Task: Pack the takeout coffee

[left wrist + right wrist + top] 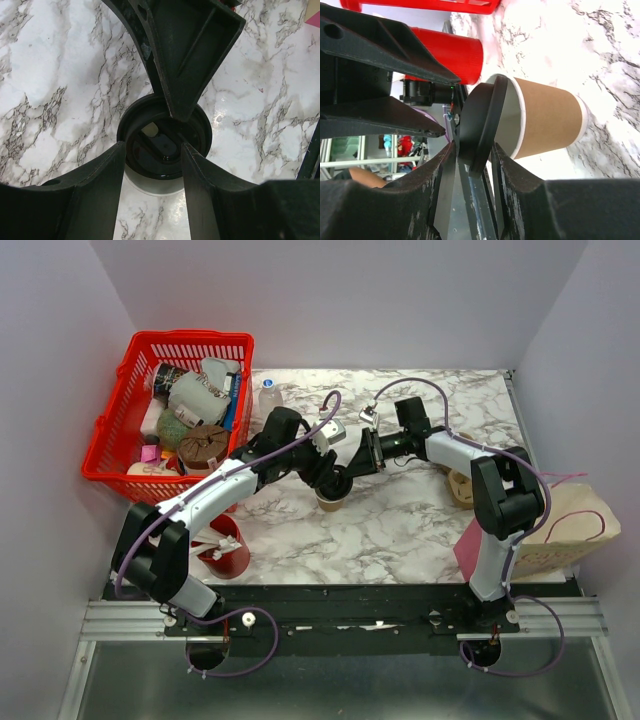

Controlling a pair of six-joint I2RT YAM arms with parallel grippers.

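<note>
Takeout coffee (547,122), a kraft paper cup with a white rolled rim, stands right under the left gripper (152,145), jaws parted above it. Its glossy round black lid (480,117) sits tilted on the rim, edge between the right gripper (474,148) fingers. Can't tell if they're actually pinching it.

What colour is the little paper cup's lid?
Black. The lid shows best in the right wrist view.
</note>
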